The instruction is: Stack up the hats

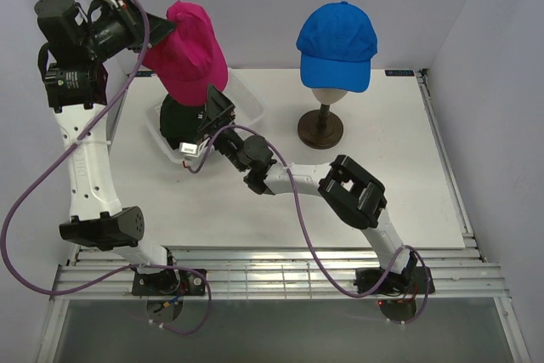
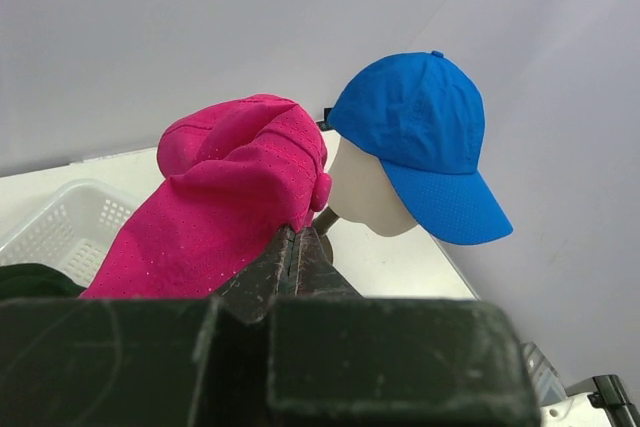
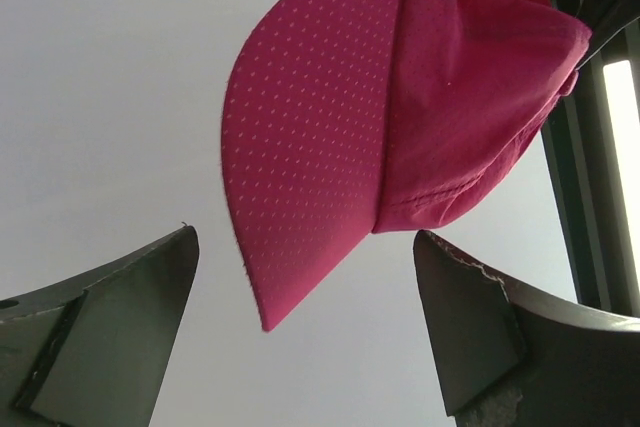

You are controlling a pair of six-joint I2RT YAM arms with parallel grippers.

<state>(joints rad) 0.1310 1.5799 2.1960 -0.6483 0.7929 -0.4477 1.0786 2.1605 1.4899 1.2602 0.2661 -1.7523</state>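
Observation:
My left gripper [image 1: 163, 30] is shut on the back of the magenta pink hat [image 1: 189, 50] and holds it high above the white basket [image 1: 248, 101]. In the left wrist view the pink hat [image 2: 225, 207] hangs from the closed jaws. The blue hat [image 1: 338, 42] sits on the cream mannequin head [image 1: 331, 93]; it also shows in the left wrist view [image 2: 425, 137]. My right gripper [image 1: 214, 112] is open, pointing up under the pink hat [image 3: 380, 117], its brim between the fingers but apart from them. A dark hat [image 1: 180, 125] lies in the basket, mostly hidden.
The mannequin stand [image 1: 320, 129] is at the back middle of the white table [image 1: 399, 176]. The basket [image 2: 60, 227] is at the back left. Walls close in behind and on both sides.

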